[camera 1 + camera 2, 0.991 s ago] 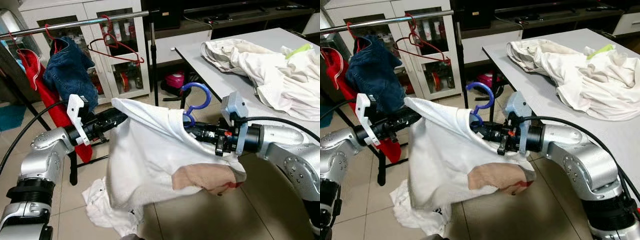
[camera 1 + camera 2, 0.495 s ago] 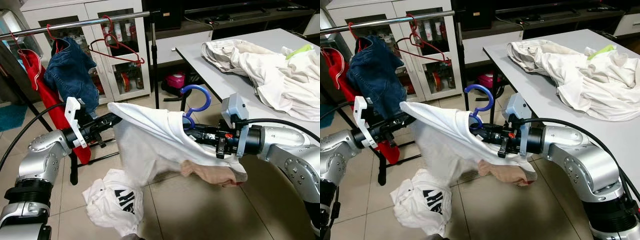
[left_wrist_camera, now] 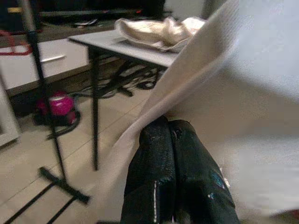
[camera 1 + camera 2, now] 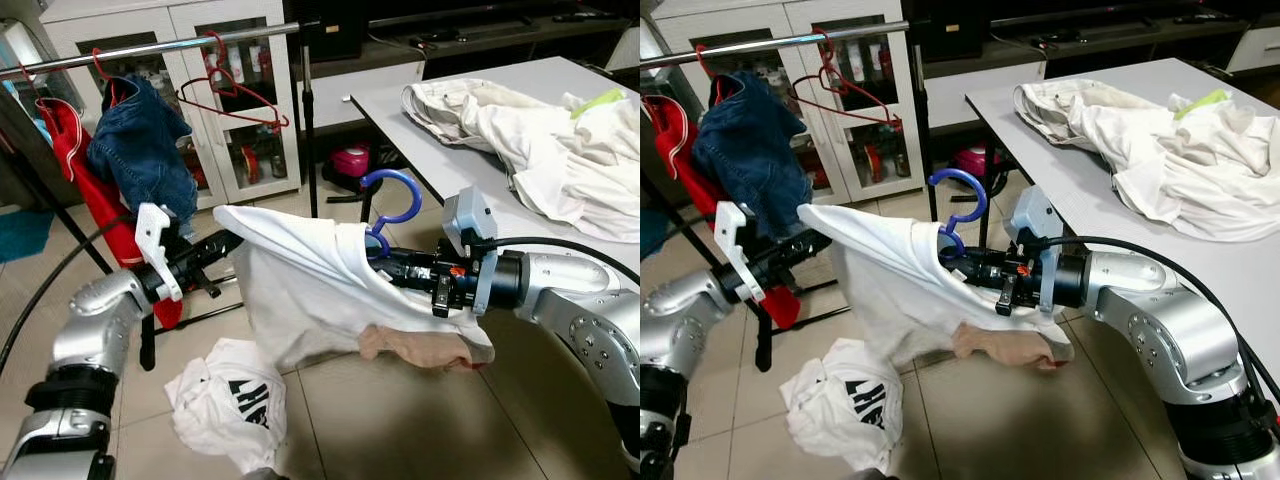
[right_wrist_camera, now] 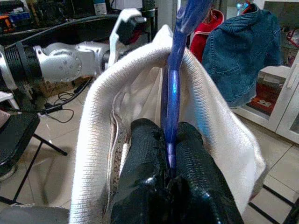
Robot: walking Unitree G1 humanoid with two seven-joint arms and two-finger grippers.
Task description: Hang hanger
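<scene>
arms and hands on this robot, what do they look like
Both arms are silver metal with rounded joint housings and black ribbed collars. Each hand, left hand and right hand, has two long black fingers, a pale camera bracket at the wrist and a black cable trailing back.

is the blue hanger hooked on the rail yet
No, the blue hanger sits clamped in the right gripper with the white shirt on it, well below the rail.

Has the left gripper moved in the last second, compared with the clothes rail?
Yes. The left gripper, shut but empty beside the white shirt, has dropped a little away from the clothes rail. A second white shirt now lies uncovered on the floor.
</scene>
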